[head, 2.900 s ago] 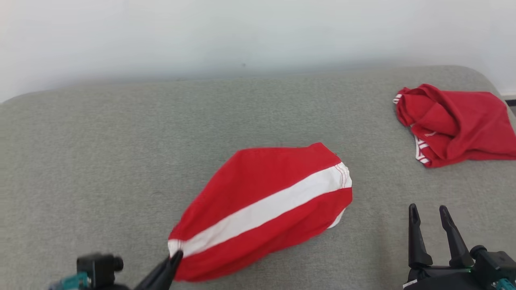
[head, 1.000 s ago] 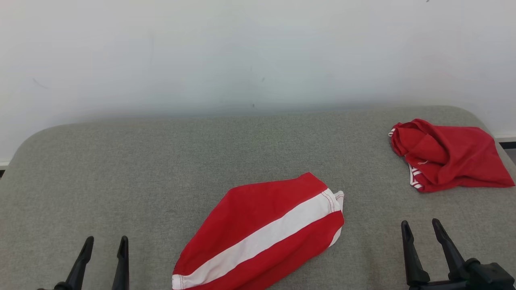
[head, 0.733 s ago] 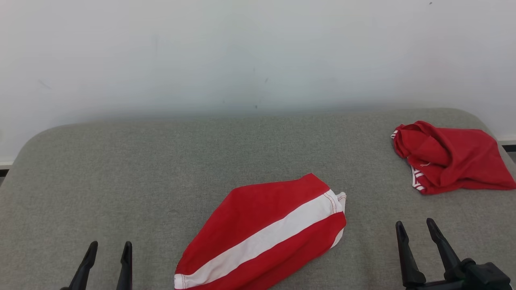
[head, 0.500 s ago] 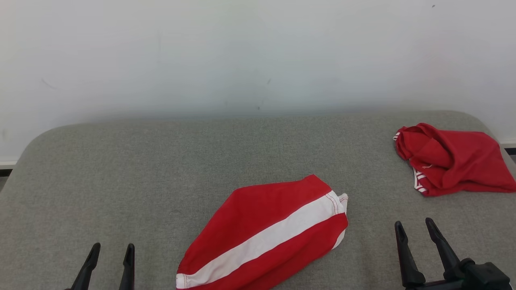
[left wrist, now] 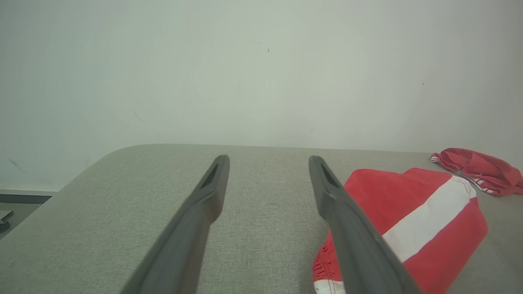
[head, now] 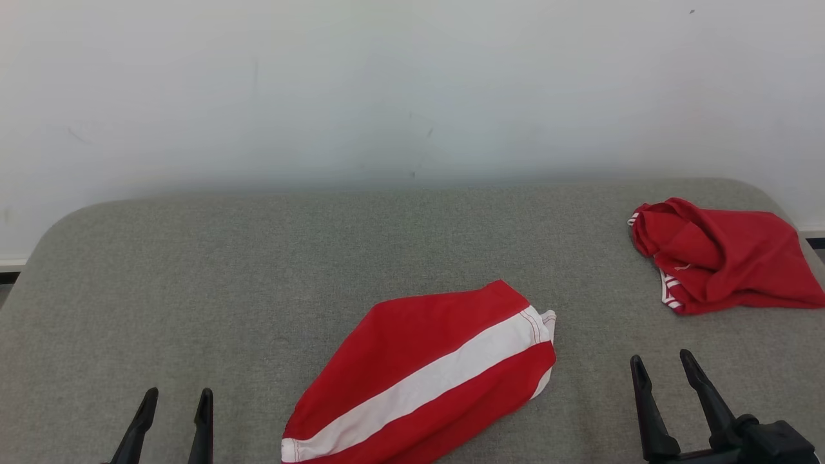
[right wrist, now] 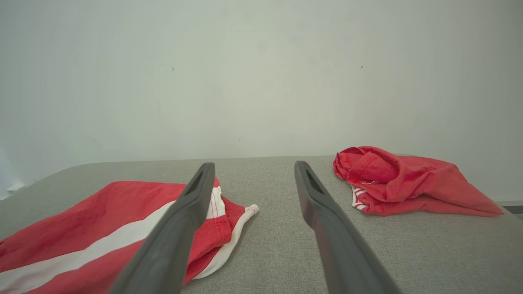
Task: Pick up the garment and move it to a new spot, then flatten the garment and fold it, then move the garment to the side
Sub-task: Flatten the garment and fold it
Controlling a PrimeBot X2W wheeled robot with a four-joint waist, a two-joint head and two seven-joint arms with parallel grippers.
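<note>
A folded red garment with a white stripe (head: pixel 425 370) lies flat on the grey surface, near its front middle; it also appears at the right of the left wrist view (left wrist: pixel 412 220) and at the lower left of the right wrist view (right wrist: pixel 102 232). My left gripper (head: pixel 175 403) stands open at the lower left, well to the left of the garment, with nothing between its fingers (left wrist: pixel 267 163). Open too and just as bare, my right gripper (head: pixel 664 367) sits at the lower right, to the right of the garment (right wrist: pixel 253 167).
A second, crumpled red garment (head: pixel 722 254) lies at the far right near the surface's edge (right wrist: pixel 400 179). The grey padded surface (head: pixel 258 277) has rounded far corners and ends at a white wall (head: pixel 387 84).
The left gripper let go of the garment's lower corner and drew back to the left. The head camera tilted up, so the whole scene sits lower. Over the last second little has moved.
</note>
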